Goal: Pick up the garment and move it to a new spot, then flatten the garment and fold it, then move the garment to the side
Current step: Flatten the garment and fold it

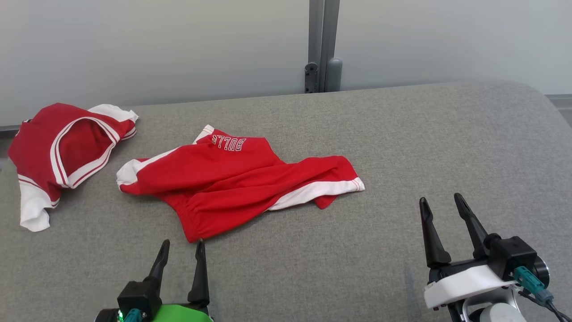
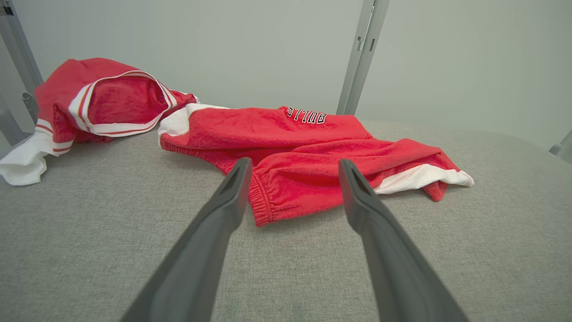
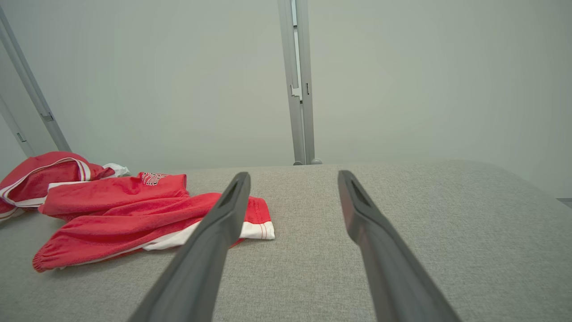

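Left hand (image 1: 183, 241) dark-fingered, green wrist (image 1: 178, 313); right hand (image 1: 440, 197) dark-fingered, white shell (image 1: 464, 284), teal plug (image 1: 527, 277).

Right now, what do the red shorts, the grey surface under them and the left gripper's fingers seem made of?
Red shorts: soft matte knit, likely cotton jersey or terry; fuzzy nap, limp folds, gathered waistband.
Grey surface: woven, heathered upholstery-like cloth; visible fine weave, no shine.
Fingers: smooth dark grey, probably moulded plastic; faint sheen, hollow slots.

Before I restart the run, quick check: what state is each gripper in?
Left gripper: open, empty, tips near the red shorts.
Right gripper: open, empty, above the grey surface.
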Motion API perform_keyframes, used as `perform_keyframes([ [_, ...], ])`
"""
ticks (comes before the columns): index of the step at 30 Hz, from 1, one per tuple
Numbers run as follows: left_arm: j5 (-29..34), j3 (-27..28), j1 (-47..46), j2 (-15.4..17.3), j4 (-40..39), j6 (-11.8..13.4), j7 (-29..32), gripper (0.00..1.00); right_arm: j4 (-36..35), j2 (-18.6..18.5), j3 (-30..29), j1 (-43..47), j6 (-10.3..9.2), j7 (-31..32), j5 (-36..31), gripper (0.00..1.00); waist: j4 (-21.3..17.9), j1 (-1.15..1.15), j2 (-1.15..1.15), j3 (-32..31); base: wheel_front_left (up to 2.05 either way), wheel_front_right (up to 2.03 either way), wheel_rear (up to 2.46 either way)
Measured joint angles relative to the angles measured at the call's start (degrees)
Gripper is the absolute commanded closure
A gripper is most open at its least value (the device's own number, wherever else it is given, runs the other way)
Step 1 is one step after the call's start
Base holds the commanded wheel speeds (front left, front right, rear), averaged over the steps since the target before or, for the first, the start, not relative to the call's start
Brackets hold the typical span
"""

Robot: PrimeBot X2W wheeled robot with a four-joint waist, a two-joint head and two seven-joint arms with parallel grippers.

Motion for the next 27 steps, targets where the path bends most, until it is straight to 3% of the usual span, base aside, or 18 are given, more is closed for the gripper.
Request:
perform_keyframes([
  [14, 0.0, 1.6, -9.3, 1.1, 19.5, -1.2, 0.0, 0.0, -0.4, 0.0, 1.0, -2.4, 0.0, 0.0, -0.8, 0.0, -2.4, 0.0, 0.0, 4.8, 0.0, 0.0, 0.0],
  [24, 0.1, 4.5, -14.2, 1.5, 22.4, -2.3, 0.0, 0.0, -0.5, 0.0, 0.6, -4.1, 0.0, 0.0, -1.1, 0.0, -5.2, 0.0, 0.0, 9.5, 0.0, 0.0, 0.0],
  [26, 0.8, 4.9, -14.6, 1.3, 20.5, -3.0, 0.0, 0.87, -0.5, 0.0, 0.4, -4.2, 0.0, 0.0, -1.1, 0.0, -5.8, 0.0, 0.0, 10.1, 0.0, 0.0, 0.0],
  [27, 1.2, 4.7, -14.6, 1.2, 19.9, -3.2, 0.0, 1.0, -0.5, 0.0, 0.3, -4.2, 0.0, 0.0, -1.1, 0.0, -5.8, 0.0, 0.0, 10.2, 0.0, 0.0, 0.0],
])
